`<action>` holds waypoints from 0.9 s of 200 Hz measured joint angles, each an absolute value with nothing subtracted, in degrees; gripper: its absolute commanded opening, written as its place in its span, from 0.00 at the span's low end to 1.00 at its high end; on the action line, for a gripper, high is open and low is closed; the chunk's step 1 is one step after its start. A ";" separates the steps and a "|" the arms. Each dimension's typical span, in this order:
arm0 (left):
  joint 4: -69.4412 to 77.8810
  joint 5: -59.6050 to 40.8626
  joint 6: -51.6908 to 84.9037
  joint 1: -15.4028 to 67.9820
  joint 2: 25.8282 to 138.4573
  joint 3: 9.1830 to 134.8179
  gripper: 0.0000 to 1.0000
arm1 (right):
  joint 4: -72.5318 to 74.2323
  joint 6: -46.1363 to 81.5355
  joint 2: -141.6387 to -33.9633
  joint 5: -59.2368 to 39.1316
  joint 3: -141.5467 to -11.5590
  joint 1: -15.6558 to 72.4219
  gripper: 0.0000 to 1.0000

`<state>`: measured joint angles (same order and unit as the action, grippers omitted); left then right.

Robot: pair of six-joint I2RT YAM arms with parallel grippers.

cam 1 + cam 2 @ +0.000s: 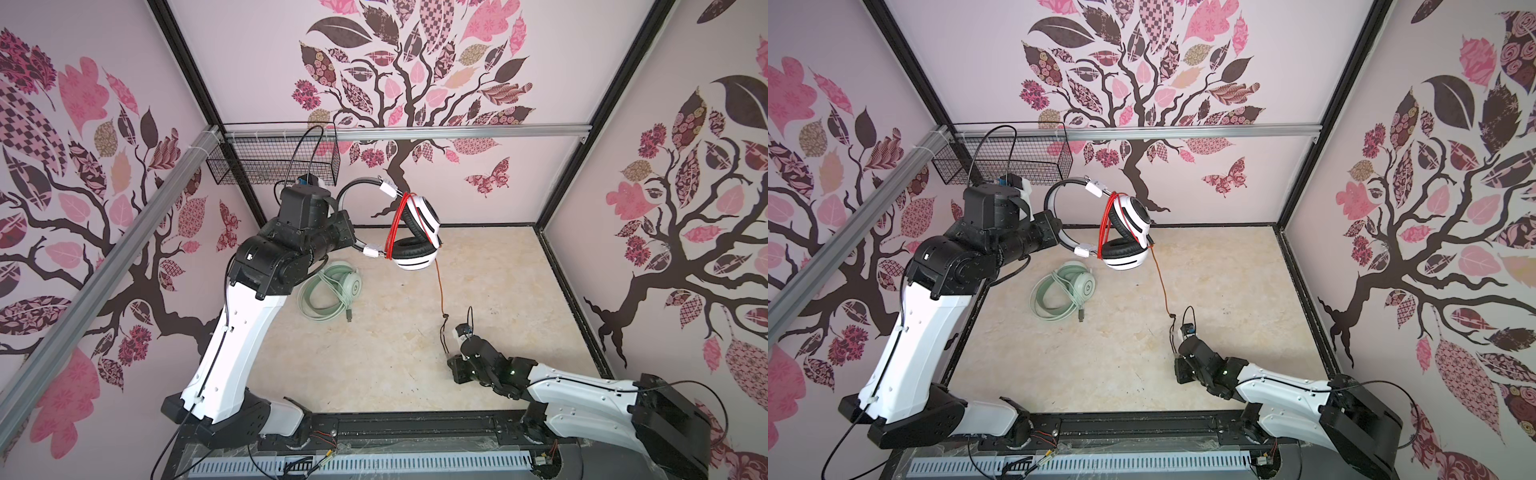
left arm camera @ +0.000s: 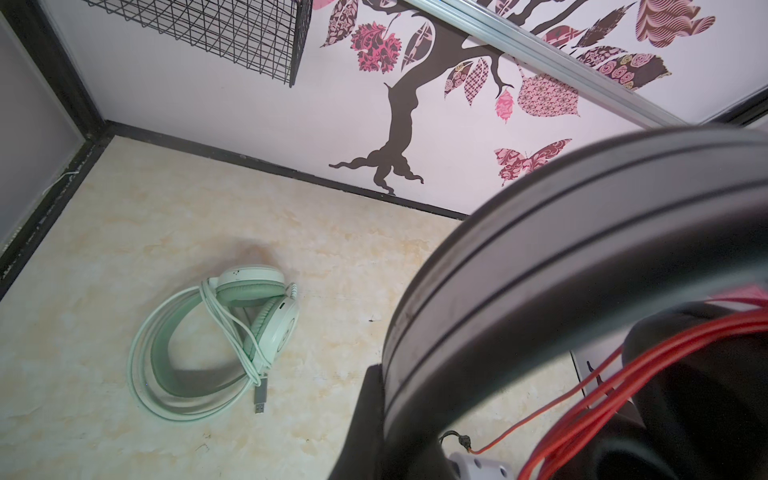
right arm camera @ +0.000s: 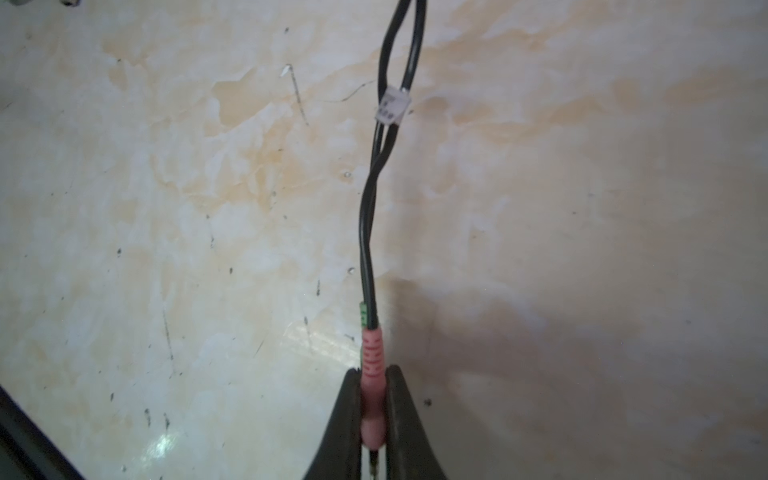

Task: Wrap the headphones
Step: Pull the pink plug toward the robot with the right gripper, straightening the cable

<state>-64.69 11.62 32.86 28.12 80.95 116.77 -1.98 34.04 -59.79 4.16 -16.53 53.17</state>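
Note:
My left gripper [image 1: 351, 244] [image 1: 1060, 237] is shut on the black headband [image 2: 582, 249] of the white and black headphones [image 1: 415, 232] [image 1: 1125, 232] and holds them up in the air near the back wall. Red cable [image 1: 395, 224] [image 1: 1106, 224] [image 2: 623, 395] is wound in several turns between the ear cups. One orange strand [image 1: 439, 286] [image 1: 1160, 286] runs down to my right gripper [image 1: 449, 356] [image 1: 1177, 355] [image 3: 373, 390], low over the table and shut on the cable's pink plug [image 3: 372, 357]. The mint-green headphones [image 1: 332, 291] [image 1: 1063, 295] [image 2: 216, 345] lie on the table, their pale green cable looped round them.
A black wire basket [image 1: 270, 162] [image 1: 1000, 162] [image 2: 208, 33] hangs on the back wall at the left, just behind my left arm. The beige marbled table [image 1: 374, 353] [image 1: 1100, 353] is walled in on three sides by black-framed panels.

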 measured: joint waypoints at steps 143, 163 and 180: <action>-61.78 6.39 35.73 18.26 83.20 105.25 0.00 | -14.50 29.82 -62.35 7.01 -30.72 76.29 0.00; -60.90 2.66 37.08 15.99 83.31 104.38 0.00 | -15.35 29.17 -67.11 8.14 -33.89 79.15 0.00; -60.05 0.36 38.06 14.94 83.31 104.25 0.00 | -15.75 28.32 -70.54 8.56 -36.40 81.32 0.00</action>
